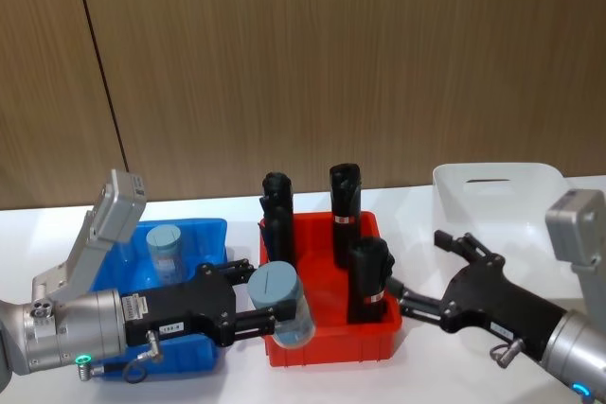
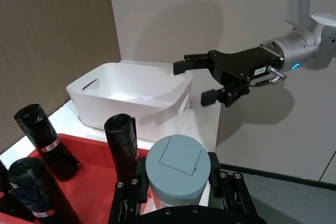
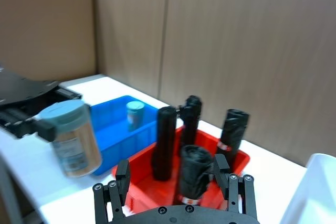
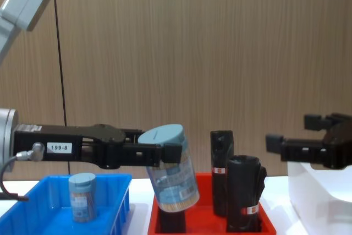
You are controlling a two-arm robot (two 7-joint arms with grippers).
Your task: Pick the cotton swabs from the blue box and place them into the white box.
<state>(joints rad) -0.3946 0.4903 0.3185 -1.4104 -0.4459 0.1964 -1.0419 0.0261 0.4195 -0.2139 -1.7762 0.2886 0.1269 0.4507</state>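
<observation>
Left gripper [image 1: 258, 302]: clamped on the held cotton swab jar [image 4: 170, 177] just under its lid, leaving the clear body free below.
Held cotton swab jar: tilted in the air over the near left corner of the red tray [image 1: 331, 352], above the tray wall and beside the black rolls [image 1: 345, 201]. Judged to be in transit.
Right gripper [image 1: 421, 270]: jaws wide apart and holding nothing, beside the white box [image 1: 492, 191], aimed at a black roll in the red tray. Probably positioned for a handover.
Second cotton swab jar [image 1: 166, 251]: upright in the blue box [image 1: 204, 226], not yet picked.
</observation>
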